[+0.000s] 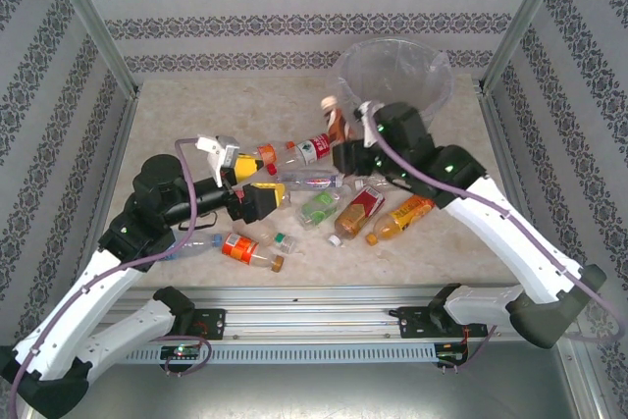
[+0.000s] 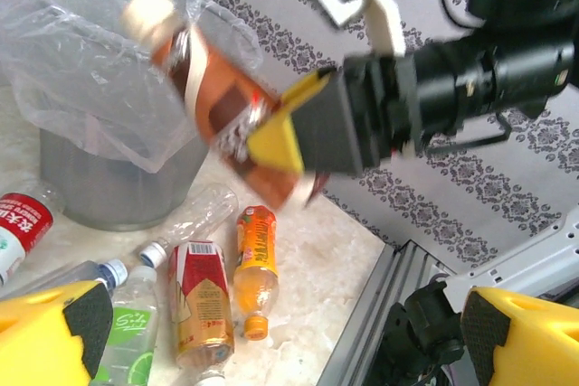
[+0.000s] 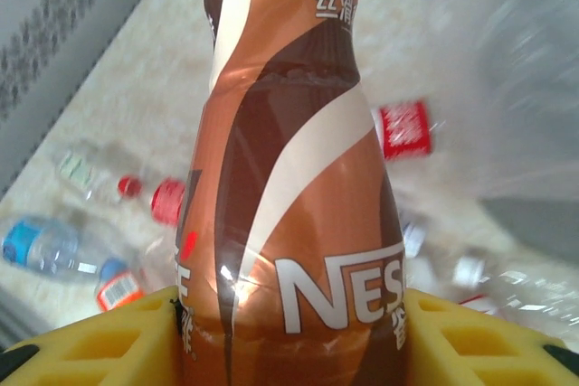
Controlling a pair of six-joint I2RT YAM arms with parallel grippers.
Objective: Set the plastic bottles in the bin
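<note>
Right jaws around brown bottle (image 3: pixel 289 178) beside bin (image 2: pixel 109 187)

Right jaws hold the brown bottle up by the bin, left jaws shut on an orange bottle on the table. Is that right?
Not quite: the left jaws stand wide open and empty, as the left wrist view shows. The rest holds: the right jaws grip the brown bottle up by the bin.
</note>
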